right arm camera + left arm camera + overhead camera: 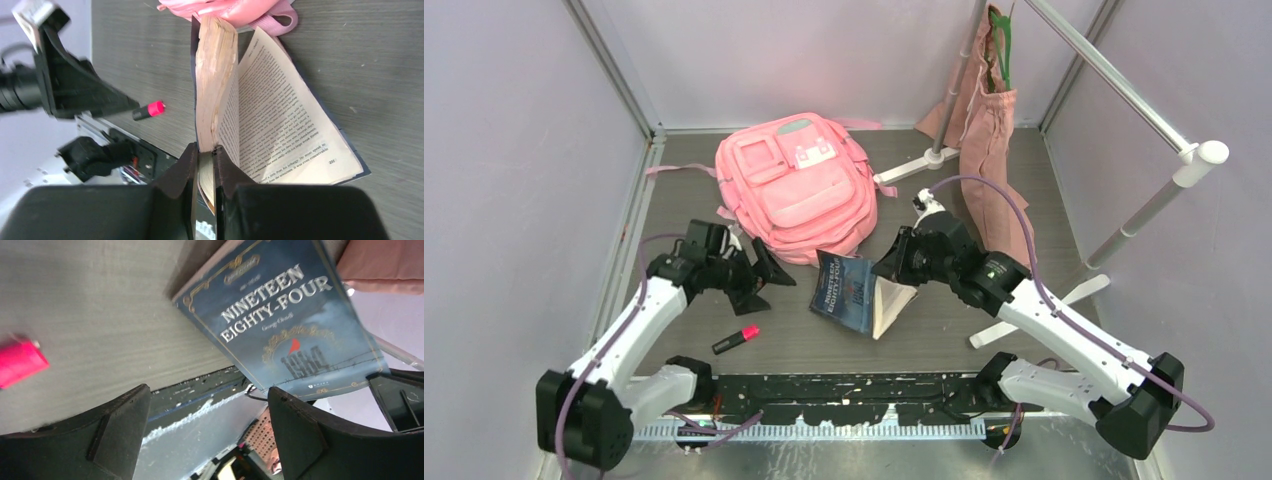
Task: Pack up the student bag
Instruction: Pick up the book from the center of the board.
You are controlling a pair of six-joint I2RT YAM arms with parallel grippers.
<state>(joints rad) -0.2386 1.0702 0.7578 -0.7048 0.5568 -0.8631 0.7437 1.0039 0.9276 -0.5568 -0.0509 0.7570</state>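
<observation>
**Right gripper** (204,150): fingers pressed together on the book (215,75). They pinched the edge of a thick block of yellowed pages. The remaining printed pages and the back cover fell open to one side, hanging above the table (824,345).

**Book:** dark blue paperback with "Nineteen Eighty-Four" on the front cover. It was held up in the air, half open, by the right gripper.

**Left gripper** (759,272): fingers spread wide with nothing between them. It pointed toward the book from its left, near it but apart from it.

**Student bag** (799,185): bright pink. It lay flat at the middle rear of the table, front pockets facing up. Its near edge was just beyond the book; I could not tell whether they touched.

**Marker** (736,339): black body with a pink cap. It lay on the table just nearer than the left gripper, apart from the book.

**Cloth sack** (989,150): dusty pink. It hung from a green hanger on the white rack (1124,85) at the right rear, well apart from both grippers.
</observation>
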